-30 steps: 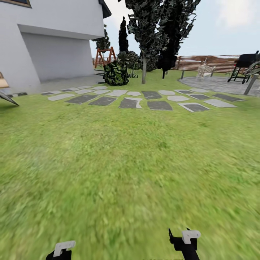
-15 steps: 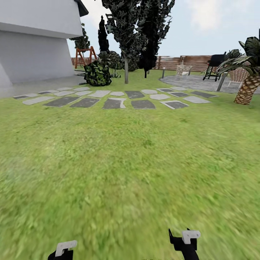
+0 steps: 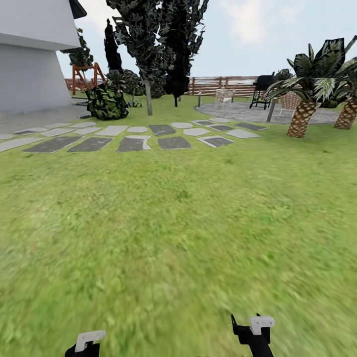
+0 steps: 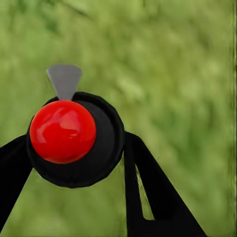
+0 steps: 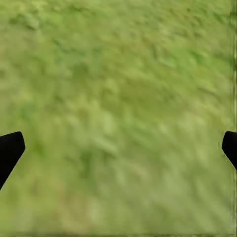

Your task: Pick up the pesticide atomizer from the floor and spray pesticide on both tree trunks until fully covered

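The pesticide atomizer [image 4: 74, 143] is gripped by the left end effector [image 3: 83, 344]. In the left wrist view its round black body is seen between the two black fingers [image 4: 153, 192], which are pressed against it on both sides. A glossy red dome [image 4: 62, 131] is set in the middle of this body, and a small grey cone-shaped nozzle [image 4: 64, 80] stands out from its rim. Behind the atomizer, blurred green grass is seen.

The right end effector [image 3: 253, 332] is open and nothing is held in it. In the right wrist view its dark fingertips [image 5: 9, 150] are spread wide, and mottled grass is seen between them.

Both end effectors are held low over the floor [image 3: 178, 238], a soft, blurry green lawn. Well ahead of them a band of flat grey stepping stones [image 3: 131, 144] of irregular shape is laid across the grass. Beyond the stones, far from the end effectors and straight ahead of them, the trees [image 3: 148, 29] are found, with dark ragged crowns. The tree trunk [image 3: 148, 98] of the nearer one is seen as a pale, bare column; its texture cannot be told from here. A round dark bush [image 3: 105, 101] is placed further left, beside a smooth grey house wall [image 3: 29, 74]. Far ahead to the right of the right end effector two palms [image 3: 302, 114] with scaly brown trunks are seen. The garden is closed at the back by a brown fence [image 3: 218, 84] of horizontal slats.
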Motion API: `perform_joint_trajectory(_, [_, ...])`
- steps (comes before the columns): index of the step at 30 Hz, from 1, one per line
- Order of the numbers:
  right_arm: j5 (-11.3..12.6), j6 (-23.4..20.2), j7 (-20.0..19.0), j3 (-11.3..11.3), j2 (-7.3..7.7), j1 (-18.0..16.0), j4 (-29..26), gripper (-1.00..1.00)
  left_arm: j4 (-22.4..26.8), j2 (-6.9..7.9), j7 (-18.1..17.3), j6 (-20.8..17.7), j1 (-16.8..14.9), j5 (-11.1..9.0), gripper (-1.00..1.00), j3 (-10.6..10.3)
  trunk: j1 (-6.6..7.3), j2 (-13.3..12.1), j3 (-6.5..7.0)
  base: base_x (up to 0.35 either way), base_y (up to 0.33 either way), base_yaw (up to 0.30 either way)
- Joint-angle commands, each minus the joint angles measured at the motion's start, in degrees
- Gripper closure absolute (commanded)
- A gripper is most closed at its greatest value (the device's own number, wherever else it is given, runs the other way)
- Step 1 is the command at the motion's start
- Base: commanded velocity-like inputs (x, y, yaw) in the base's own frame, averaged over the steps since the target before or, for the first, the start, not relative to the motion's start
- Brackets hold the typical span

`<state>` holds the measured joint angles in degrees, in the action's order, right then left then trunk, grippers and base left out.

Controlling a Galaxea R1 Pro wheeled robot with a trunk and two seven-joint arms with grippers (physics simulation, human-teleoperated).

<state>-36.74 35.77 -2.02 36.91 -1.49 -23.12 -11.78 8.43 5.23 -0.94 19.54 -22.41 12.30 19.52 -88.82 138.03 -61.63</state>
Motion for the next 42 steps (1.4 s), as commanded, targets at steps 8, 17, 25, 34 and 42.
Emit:
perform_joint_trajectory(8, [0.00, 0.00, 0.00, 0.01, 0.00, 0.00, 0.00, -1.00, -0.08, 0.13, 0.03, 0.06, 0.00, 0.03, 1.00, -0.01, 0.00, 0.00, 0.00, 0.000, 0.000, -0.300])
perform_joint_trajectory(17, [0.00, 0.00, 0.00, 0.02, 0.00, 0.00, 0.00, -1.00, -0.08, 0.13, 0.20, -0.01, 0.00, 0.09, 1.00, 0.00, 0.00, 0.00, 0.00, 0.000, 0.000, -0.300])
perform_joint_trajectory(25, [0.00, 0.00, 0.00, 0.00, 0.00, 0.00, 0.00, -1.00, -0.08, -0.13, 0.33, -0.03, 0.00, 0.41, 1.00, -0.15, 0.00, 0.00, 0.00, 0.000, 0.000, -0.300])
perform_joint_trajectory(34, [0.00, 0.00, 0.00, 0.00, 0.00, 0.00, 0.00, -1.00, -0.08, -0.13, 0.41, 0.01, 0.00, 0.02, 1.00, -0.09, 0.00, 0.00, 0.00, 0.000, 0.000, -0.300])
perform_joint_trajectory(42, [0.00, 0.00, 0.00, 0.03, 0.00, 0.00, 0.00, -1.00, -0.08, -0.10, 0.07, 0.00, 0.00, 0.08, 1.00, -0.09, 0.00, 0.00, 0.00, 0.000, 0.000, -0.300])
